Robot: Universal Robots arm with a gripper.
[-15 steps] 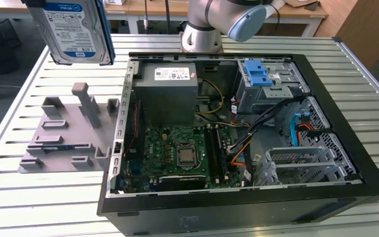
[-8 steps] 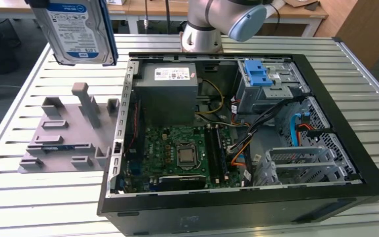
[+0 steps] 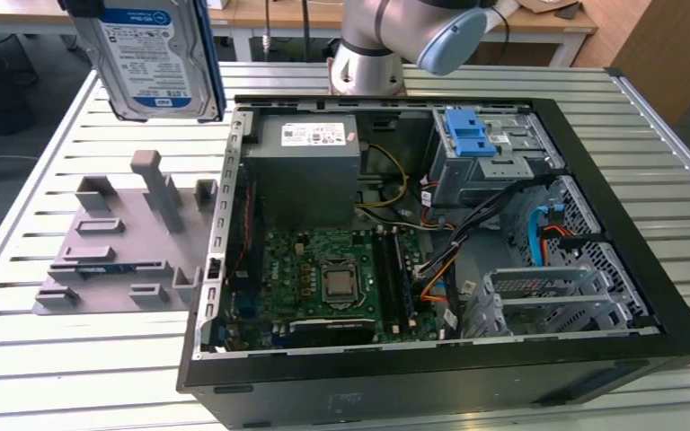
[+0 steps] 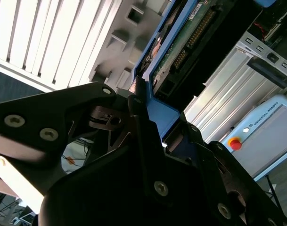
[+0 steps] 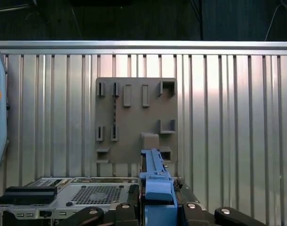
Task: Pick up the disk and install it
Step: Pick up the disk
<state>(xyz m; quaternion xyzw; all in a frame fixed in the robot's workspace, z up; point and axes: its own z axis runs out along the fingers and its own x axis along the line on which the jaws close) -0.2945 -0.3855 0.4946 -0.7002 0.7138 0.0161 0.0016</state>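
While the disk [image 3: 159,58] hangs on edge, label outward, high above the grey holder [image 3: 129,242] at the exterior view's left, the jaws look clamped on its blue frame [image 4: 155,106] in the second wrist view, though dark metal hides much of the contact. The disk is beside the open computer case [image 3: 219,269], not over it. Carrying it well, I judge, means a firm grip, the disk upright, and its lower edge clear of the case wall and cables [image 3: 489,211].

Silver disk [image 3: 159,63], blue-and-white label, blue frame (vivid!); there's the grey fixture plate [image 3: 118,247], pale striped table [image 3: 57,377], green motherboard [image 3: 321,269], black case [image 3: 441,377].
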